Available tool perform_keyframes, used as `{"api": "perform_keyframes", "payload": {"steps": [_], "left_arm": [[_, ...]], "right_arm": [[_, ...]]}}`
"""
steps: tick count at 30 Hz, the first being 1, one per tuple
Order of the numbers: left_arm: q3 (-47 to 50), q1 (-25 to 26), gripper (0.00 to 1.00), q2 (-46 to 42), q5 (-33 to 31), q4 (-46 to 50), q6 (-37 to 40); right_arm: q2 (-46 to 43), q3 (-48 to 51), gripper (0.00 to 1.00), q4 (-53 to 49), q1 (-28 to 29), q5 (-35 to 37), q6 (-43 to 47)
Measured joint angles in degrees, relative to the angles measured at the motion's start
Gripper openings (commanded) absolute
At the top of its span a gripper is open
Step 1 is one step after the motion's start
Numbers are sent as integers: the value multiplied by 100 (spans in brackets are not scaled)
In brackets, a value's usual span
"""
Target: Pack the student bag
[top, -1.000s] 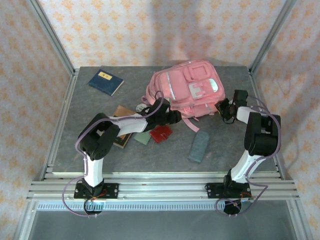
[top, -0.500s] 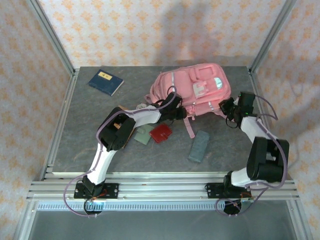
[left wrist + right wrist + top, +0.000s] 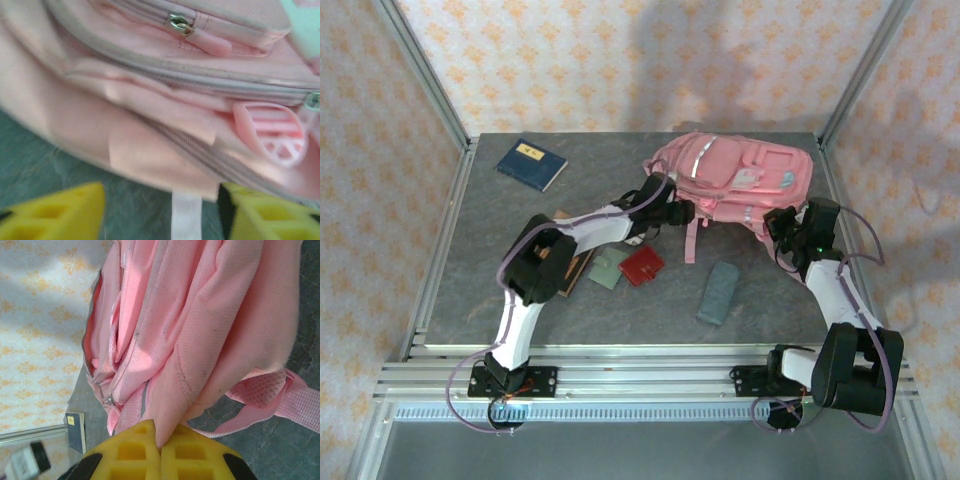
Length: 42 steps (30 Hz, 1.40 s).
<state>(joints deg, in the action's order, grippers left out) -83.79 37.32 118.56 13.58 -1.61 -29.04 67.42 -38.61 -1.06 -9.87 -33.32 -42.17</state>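
Observation:
The student bag is a large pink backpack lying on its side at the back right of the table, a strap trailing toward the front. My right gripper is at the bag's right end; in the right wrist view it is shut on a fold of the bag's pink fabric. My left gripper sits at the bag's near left edge. In the left wrist view it is open, its yellow fingers wide apart, with the bag's grey zip trim just ahead and a pale strap between them.
A blue notebook lies at the back left. A red wallet, a grey-green pouch and a brown book sit under the left arm. A grey pencil case lies front centre. Metal frame posts stand at the back corners.
The bag has swung and slid to the right, now lying lengthwise along the back right. The left gripper moved slightly farther back, and the right gripper rose.

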Motion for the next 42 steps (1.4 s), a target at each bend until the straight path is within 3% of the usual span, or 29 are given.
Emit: {"api": "perform_keyframes", "payload": {"steps": [2,8,10,18,26,33,42], "left_arm": [[684,-4,78,-586,103,-350,-33],[1902,7,52,-1816,546,-1698,-164],[2194,7,49,-1906,763,-2184,-256],[2479,57,53,-1093,1554,-3303,-726],[1816,170,59,-39,1912,-3845,-1060],[1458,170,67,271,2065,-4072,-1191],[905,168,64,579,2212,-4044,-1034]], "right_arm": [[-2,-2,0,-7,0,15,-44],[-24,-15,0,-7,0,28,-223],[-31,-26,0,-9,0,24,-284],[-116,-125,0,-17,0,-35,-332],[-116,-162,0,-17,0,-105,-354],[-116,-186,0,-17,0,-146,-393],[-116,-278,0,-20,20,-170,-435]]}}
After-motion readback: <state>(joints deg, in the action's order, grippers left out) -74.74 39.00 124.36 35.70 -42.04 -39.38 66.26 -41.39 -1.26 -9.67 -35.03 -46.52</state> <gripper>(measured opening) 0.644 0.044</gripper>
